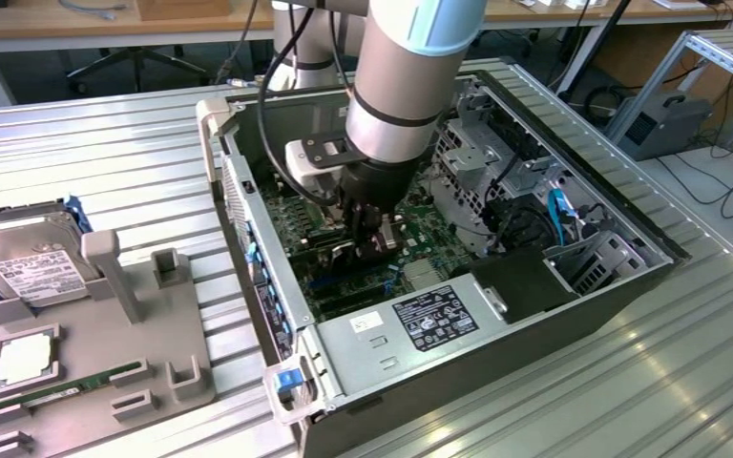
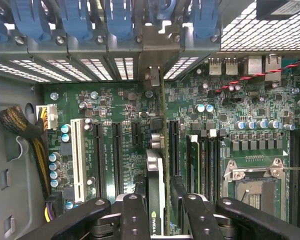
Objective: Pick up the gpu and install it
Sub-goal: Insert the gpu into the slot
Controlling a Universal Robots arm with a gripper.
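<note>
Exterior view: the arm reaches down into an open computer case [image 1: 596, 286] lying on a ribbed metal table [image 1: 112, 153]. The gripper [image 1: 373, 243] is deep among the boards, just above the green motherboard [image 1: 430, 229]. Drive cages and a blue cable [image 1: 557, 210] crowd the case toward the exterior view's right; a labelled power supply [image 1: 430, 320] sits at the near end. Well apart, at the exterior view's left, a grey tray [image 1: 99, 363] carries a silver hard drive [image 1: 23, 262], a CPU [image 1: 23, 361] and a slim green RAM stick [image 1: 54, 393].

Wrist view: the black fingers [image 2: 135, 215] are closed on the gpu [image 2: 156, 185], seen edge-on, thin and dark, standing upright in line with a long black slot [image 2: 174, 147] area of the motherboard. Its silver bracket [image 2: 155, 55] meets the rear wall among blue retention clips [image 2: 120, 20] and perforated slot covers [image 2: 85, 67]. Nearby are a white slot [image 2: 78, 152], capacitors, a braided cable bundle [image 2: 20, 125] and the metal CPU socket [image 2: 255, 185].
</note>
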